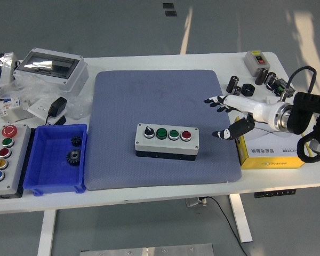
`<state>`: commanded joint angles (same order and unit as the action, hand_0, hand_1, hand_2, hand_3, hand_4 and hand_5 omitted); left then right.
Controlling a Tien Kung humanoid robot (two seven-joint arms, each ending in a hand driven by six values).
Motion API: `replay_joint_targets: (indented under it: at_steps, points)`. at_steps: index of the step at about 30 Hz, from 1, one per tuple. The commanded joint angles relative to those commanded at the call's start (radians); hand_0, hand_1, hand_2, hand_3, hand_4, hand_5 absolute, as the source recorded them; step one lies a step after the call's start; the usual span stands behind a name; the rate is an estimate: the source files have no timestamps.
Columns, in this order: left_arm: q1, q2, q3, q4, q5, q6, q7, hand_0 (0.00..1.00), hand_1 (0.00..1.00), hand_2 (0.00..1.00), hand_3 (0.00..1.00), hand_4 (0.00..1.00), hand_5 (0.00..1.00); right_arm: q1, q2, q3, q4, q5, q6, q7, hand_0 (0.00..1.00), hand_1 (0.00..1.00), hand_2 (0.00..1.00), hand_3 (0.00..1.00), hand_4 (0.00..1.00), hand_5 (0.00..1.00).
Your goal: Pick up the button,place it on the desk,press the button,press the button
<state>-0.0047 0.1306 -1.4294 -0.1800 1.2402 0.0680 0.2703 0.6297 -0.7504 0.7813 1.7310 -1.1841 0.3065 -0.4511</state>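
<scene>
The button box (166,141) sits on the blue-grey mat (160,96), a little toward the mat's near edge and roughly centred left to right. From the box, the right hand (232,114) is out at about 2 o'clock, over the mat's right border and clear of the box, touching nothing. Its white fingers (216,101) are spread apart and point back toward the mat at 9 o'clock, with the thumb (229,132) hanging lower and separate from them; the hand holds nothing.

The box lies flat with its long axis running 3 to 9 o'clock, nearly parallel to the table's near edge, its right end tipped very slightly nearer. Its button face points up. It has a light grey top over a dark base, and four controls in a row along the long axis: a black knob at the 9 o'clock end, then two green buttons, then a red one at the 3 o'clock end.

A yellow box (272,152) lies under the right wrist at the table's right side. At 9 o'clock from the mat stands a blue bin (42,184) with two dark gears (73,156) in it, and beyond that a longer grey control station (4,154) with coloured buttons.
</scene>
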Motion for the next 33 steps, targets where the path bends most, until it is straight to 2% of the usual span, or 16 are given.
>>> replay_joint_targets:
  at_steps: [4, 5, 10, 11, 16, 17, 23, 33]
  points:
    - [-0.001, -0.002, 0.001, 0.000, 0.000, 0.000, 0.000, 0.623, 0.563, 0.537, 0.594, 0.542, 0.132, -0.006, 0.019, 0.003, -0.003, 0.063, -0.015, 0.018, 0.154, 0.392, 0.642, 0.883, 0.432, 0.115]
    - [-0.001, -0.003, 0.002, 0.000, -0.001, 0.000, 0.000, 0.623, 0.563, 0.537, 0.593, 0.541, 0.131, -0.005, 0.022, 0.003, -0.003, 0.070, -0.019, 0.020, 0.050, 0.224, 0.498, 0.832, 0.388, 0.109]
    - [-0.001, -0.007, 0.003, 0.000, -0.002, 0.000, 0.001, 0.623, 0.563, 0.537, 0.593, 0.541, 0.131, 0.009, 0.038, -0.024, -0.015, 0.079, -0.030, 0.015, 0.050, 0.224, 0.498, 0.832, 0.388, 0.109]
    - [-0.001, -0.007, 0.002, 0.000, -0.002, 0.000, 0.001, 0.623, 0.562, 0.537, 0.593, 0.541, 0.132, 0.013, 0.041, -0.033, -0.019, 0.077, -0.031, 0.012, 0.008, 0.148, 0.301, 0.778, 0.272, 0.032]
    - [0.000, -0.008, 0.002, 0.000, -0.003, 0.001, 0.002, 0.623, 0.562, 0.537, 0.593, 0.541, 0.132, 0.024, 0.054, -0.071, -0.041, 0.072, -0.036, 0.003, 0.008, 0.148, 0.301, 0.778, 0.272, 0.032]
    - [0.000, -0.009, 0.001, 0.000, -0.002, 0.002, 0.003, 0.623, 0.562, 0.537, 0.593, 0.541, 0.132, 0.025, 0.059, -0.083, -0.050, 0.068, -0.039, 0.000, 0.002, 0.113, 0.249, 0.762, 0.277, 0.029]
    - [0.004, -0.013, 0.002, 0.000, -0.005, 0.003, 0.004, 0.623, 0.562, 0.537, 0.594, 0.541, 0.131, 0.024, 0.074, -0.115, -0.073, 0.064, -0.047, -0.004, 0.002, 0.106, 0.226, 0.761, 0.278, 0.032]
    - [0.004, -0.014, 0.002, 0.000, -0.004, 0.003, 0.004, 0.624, 0.563, 0.537, 0.593, 0.543, 0.135, 0.033, 0.118, -0.153, -0.120, 0.060, -0.080, 0.004, 0.002, 0.100, 0.219, 0.753, 0.261, 0.008]
